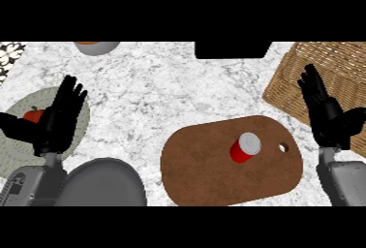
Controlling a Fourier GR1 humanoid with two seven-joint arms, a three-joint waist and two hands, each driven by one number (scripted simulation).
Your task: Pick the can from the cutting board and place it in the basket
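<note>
Both hands, left [57,121] and right [330,116], rest open; red can [245,148] stands, seemingly tilted, on cutting board [207,169].

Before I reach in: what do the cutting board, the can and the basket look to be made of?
Cutting board: looks like wood, matte brown with faint grain. Can: probably metal, red side and pale grey top. Basket: looks like woven wicker, tan crisscross strands.
</note>
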